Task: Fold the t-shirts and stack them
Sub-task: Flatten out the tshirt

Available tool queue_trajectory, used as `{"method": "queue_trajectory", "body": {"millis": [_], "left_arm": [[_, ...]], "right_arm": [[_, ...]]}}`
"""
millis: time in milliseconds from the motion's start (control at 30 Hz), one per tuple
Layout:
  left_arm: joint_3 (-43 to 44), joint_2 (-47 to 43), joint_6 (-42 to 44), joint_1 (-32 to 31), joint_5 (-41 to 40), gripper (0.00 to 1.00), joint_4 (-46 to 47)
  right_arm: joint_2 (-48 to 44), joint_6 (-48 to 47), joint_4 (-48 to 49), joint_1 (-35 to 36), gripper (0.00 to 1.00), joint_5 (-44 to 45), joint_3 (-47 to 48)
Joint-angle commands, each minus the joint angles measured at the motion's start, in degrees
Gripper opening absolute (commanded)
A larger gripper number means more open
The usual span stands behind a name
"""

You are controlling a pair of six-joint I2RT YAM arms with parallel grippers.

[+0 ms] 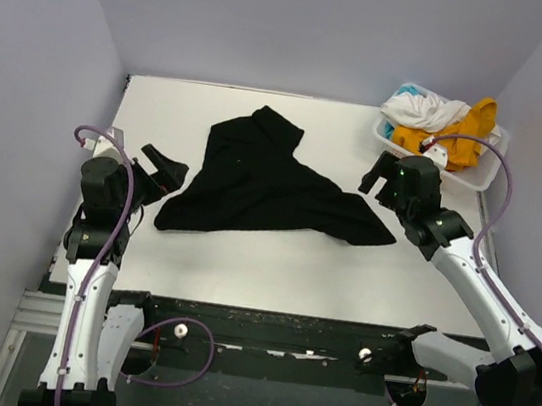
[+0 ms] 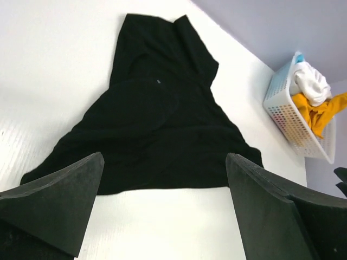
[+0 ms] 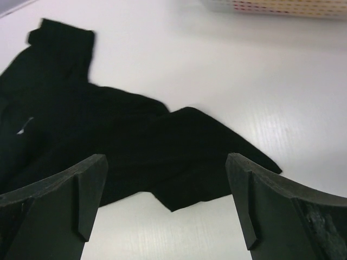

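Observation:
A large black t-shirt (image 1: 263, 187) lies crumpled on the white table, also seen in the left wrist view (image 2: 157, 124) and the right wrist view (image 3: 97, 135). A white shirt (image 1: 421, 108), a mustard-yellow shirt (image 1: 458, 128) and a bit of teal fabric (image 1: 389, 130) sit bunched in the white basket (image 1: 486, 171) at the back right. My left gripper (image 1: 165, 170) is open and empty, just left of the black shirt. My right gripper (image 1: 376, 177) is open and empty, above the shirt's right end.
The white slotted basket also shows in the left wrist view (image 2: 287, 116). Lilac walls close in the table at the left, back and right. The table's front edge (image 1: 266, 308) runs above the black rail.

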Motion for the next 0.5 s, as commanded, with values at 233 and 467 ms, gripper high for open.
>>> {"method": "queue_trajectory", "body": {"millis": [233,467], "left_arm": [[1.29,17.44,4.31,-1.35,7.22,0.99,12.44],[11.47,40.03,5.64,-8.27,3.36,0.99,9.5]], "right_arm": [[6.11,-8.1,16.87,-0.19,1.0,-23.75,-7.95],[19.56,-6.29,18.32,-0.11,1.0,-26.27,-7.08]]}}
